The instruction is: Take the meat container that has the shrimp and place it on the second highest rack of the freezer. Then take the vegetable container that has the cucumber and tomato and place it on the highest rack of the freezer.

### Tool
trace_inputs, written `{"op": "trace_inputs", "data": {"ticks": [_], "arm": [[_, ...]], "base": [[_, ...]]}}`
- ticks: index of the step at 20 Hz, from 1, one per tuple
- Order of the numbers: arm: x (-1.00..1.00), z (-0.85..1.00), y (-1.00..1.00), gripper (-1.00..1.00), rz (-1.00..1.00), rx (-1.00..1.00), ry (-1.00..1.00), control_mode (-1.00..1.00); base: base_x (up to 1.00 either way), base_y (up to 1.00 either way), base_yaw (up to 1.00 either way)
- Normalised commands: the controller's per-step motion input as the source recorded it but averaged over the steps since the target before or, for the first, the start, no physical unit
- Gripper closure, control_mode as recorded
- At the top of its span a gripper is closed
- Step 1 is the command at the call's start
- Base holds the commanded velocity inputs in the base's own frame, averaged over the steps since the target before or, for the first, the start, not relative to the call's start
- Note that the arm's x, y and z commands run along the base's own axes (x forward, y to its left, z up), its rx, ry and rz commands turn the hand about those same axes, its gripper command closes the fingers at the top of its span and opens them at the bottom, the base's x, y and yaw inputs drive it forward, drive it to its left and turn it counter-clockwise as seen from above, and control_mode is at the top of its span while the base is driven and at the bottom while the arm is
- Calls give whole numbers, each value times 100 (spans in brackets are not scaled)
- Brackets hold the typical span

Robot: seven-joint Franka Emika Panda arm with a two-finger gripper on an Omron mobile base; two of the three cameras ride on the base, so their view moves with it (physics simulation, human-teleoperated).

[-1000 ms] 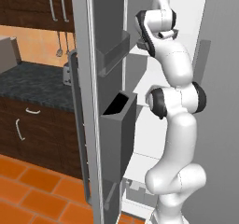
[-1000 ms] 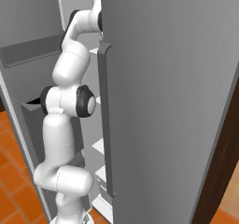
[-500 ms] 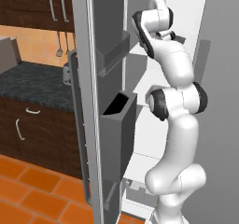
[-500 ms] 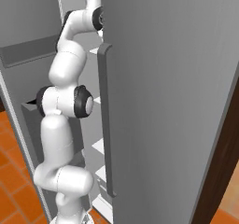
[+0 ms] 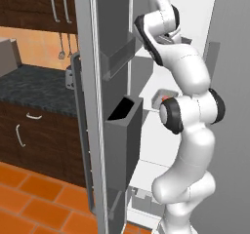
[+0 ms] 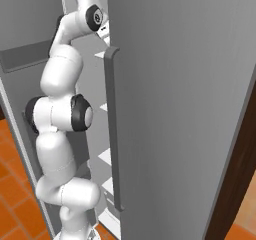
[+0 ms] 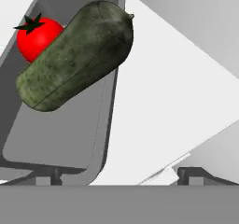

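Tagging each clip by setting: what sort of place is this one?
A rendered home kitchen, most likely. The arm reaches into an open freezer with white shelves; dark wooden cabinets under a speckled counter stand to its left, on orange floor tiles. A tray holds a tomato and cucumber.

- dark wood upper cabinets (image 5: 29, 6), upper left, left base view
- dark speckled counter (image 5: 34, 89) mid left, drawers (image 5: 29, 130) below
- utensils (image 5: 62, 45) hang on orange wall
- orange tile floor (image 5: 34, 199) lower left

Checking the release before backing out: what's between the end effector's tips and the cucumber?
In the hand view, bare grey floor of the vegetable container lies between the open end effector and the cucumber.
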Motion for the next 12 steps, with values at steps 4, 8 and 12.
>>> {"op": "trace_inputs", "data": {"ticks": [4,8,12], "arm": [[-80,-3,0,-100,15,-13,-24,-100],[-98,0,0,-100,18,-8,-27,-100],[-100,2,0,-100,15,-1,-11,-100]], "base": [[0,0,0],[0,0,0],[0,0,0]]}}
